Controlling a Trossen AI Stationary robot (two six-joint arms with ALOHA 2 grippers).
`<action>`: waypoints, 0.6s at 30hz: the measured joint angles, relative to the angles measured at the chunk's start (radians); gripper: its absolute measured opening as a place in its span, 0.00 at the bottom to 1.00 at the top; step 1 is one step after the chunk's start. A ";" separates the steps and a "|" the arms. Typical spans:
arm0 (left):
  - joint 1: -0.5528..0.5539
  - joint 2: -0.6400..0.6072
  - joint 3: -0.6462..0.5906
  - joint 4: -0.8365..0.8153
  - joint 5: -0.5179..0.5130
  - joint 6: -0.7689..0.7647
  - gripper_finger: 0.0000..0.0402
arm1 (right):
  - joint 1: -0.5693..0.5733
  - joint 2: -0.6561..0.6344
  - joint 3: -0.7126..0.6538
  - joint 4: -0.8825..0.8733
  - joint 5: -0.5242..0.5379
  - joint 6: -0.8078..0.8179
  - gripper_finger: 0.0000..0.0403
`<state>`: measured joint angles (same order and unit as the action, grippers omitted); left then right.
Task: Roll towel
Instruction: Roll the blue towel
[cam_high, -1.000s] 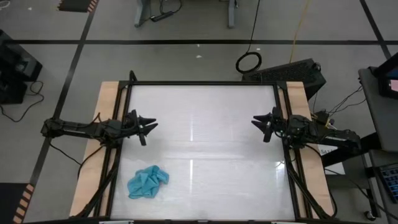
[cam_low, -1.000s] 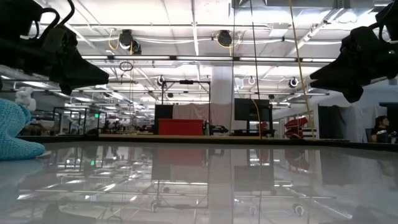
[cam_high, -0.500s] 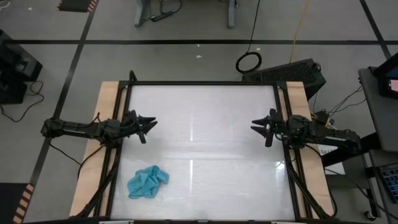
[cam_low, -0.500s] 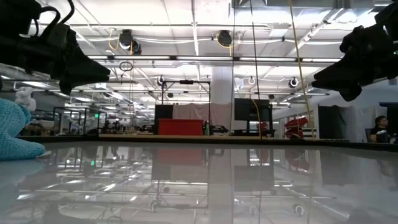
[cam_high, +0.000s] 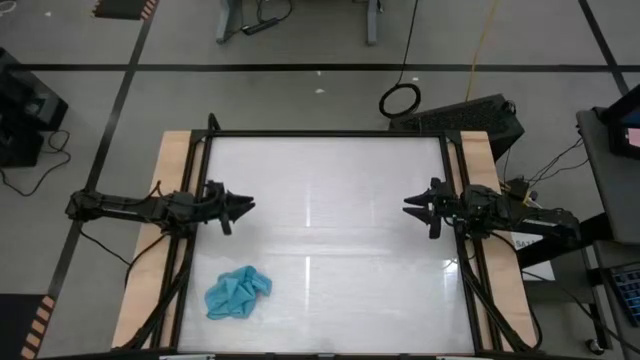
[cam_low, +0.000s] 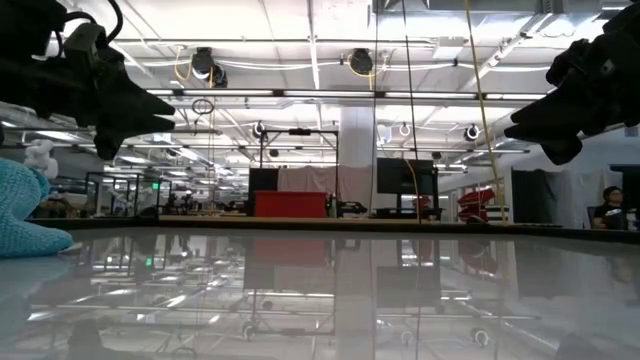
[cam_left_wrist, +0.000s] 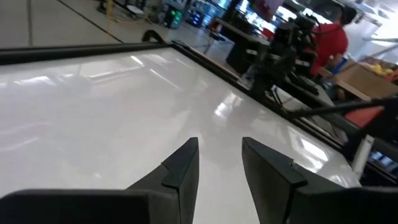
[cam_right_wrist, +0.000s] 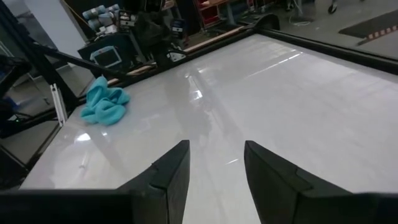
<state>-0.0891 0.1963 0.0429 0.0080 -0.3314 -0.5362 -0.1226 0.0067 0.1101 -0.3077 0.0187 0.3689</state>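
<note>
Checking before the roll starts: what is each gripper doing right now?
Left gripper: open, holding nothing, above the table.
Right gripper: open, holding nothing; the towel lies crumpled, untouched.

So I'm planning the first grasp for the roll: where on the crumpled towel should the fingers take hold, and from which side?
Probably from above, with the left gripper, which is nearer. The towel lies bunched in a low heap near the table's front left corner, with no flat edge showing. The raised fold on its upper right looks easiest to pinch and pull out flat.
</note>
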 joint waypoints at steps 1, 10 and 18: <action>0.000 0.000 0.000 -0.001 0.010 0.000 0.32 | 0.000 0.000 0.000 0.000 0.000 0.008 0.36; 0.000 0.000 0.000 -0.027 0.020 -0.001 0.32 | 0.000 0.000 0.000 0.000 0.002 0.012 0.36; 0.000 0.000 0.000 -0.029 0.021 -0.001 0.32 | 0.000 0.000 0.000 0.000 0.006 0.010 0.36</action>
<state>-0.0894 0.1963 0.0429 -0.0208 -0.3107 -0.5373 -0.1226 0.0067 0.1101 -0.3077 0.0246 0.3786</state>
